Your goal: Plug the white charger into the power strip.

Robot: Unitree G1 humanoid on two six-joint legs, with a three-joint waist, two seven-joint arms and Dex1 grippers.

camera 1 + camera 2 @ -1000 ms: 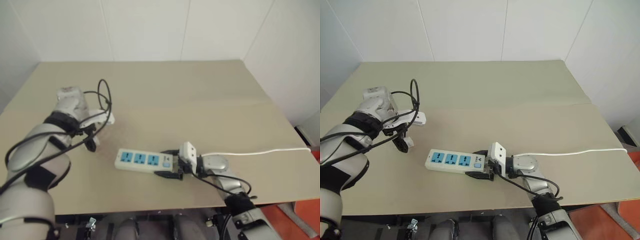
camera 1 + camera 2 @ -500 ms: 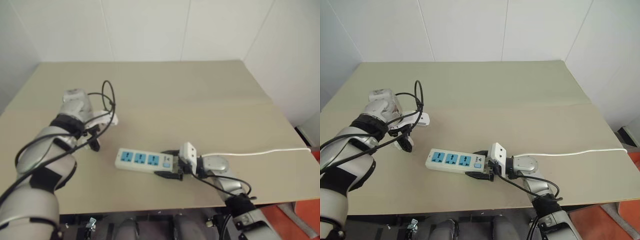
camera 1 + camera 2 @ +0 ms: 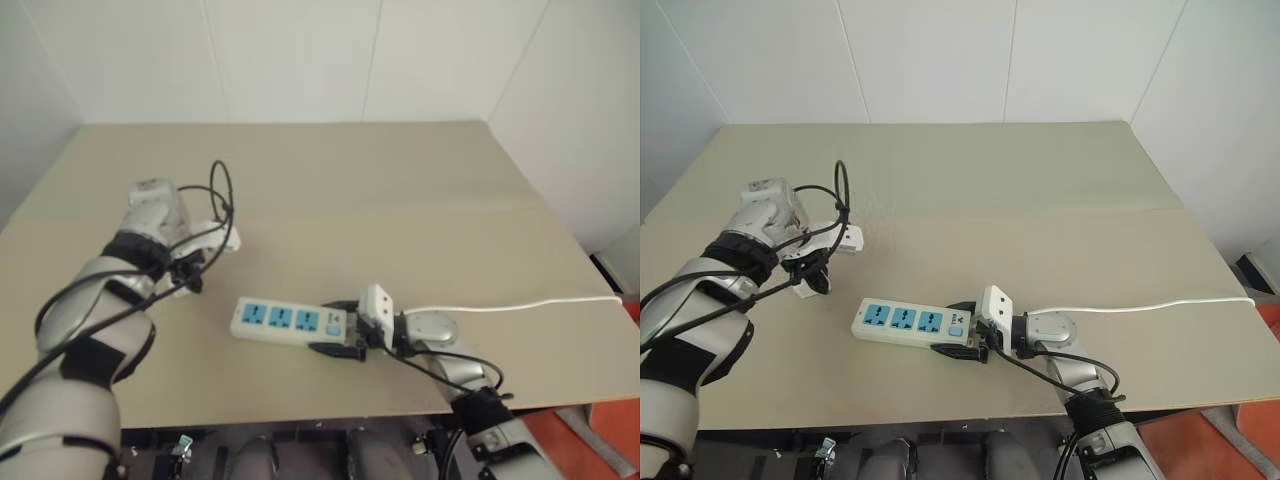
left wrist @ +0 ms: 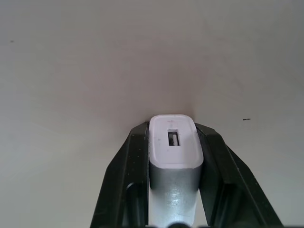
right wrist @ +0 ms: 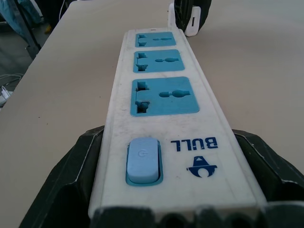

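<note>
Test room: beige table [image 3: 420,190] (white panel walls [image 3: 300,60]).

One brand to read here: "BULL", in blue capitals, printed on the white face of the power strip [image 5: 161,114], at the switch end. In the right wrist view the letters stand upside down. Just beside the word sits a small blue logo mark [image 5: 202,167], a rounded emblem too small to make out in detail. On the blue switch [image 5: 144,160] next to the brand there is a faint power symbol, a circle with a stroke. From the head views the print on the strip is too small to read.
</note>
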